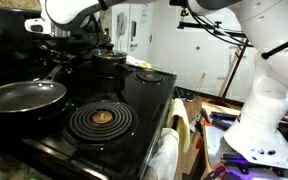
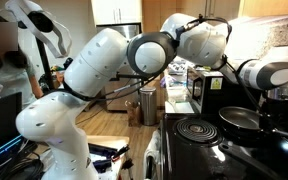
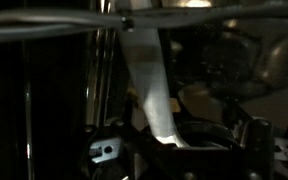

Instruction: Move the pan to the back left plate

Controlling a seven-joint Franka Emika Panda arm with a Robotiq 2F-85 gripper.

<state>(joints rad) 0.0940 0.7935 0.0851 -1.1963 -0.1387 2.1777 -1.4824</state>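
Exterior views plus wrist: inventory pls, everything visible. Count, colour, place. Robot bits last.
stove: 1, black, fills the lower part of the scene
pan: 1, dark grey inside, on a back burner
coil burners: 2 bare, black, front, beside the pan and the pot
pot: 1, dark, at the back of the stove
canister: 1, metallic, on the floor beyond the stove
robot arm: 1, white, reaching over the stove
gripper: 1, dark, above the pan's handle end; open
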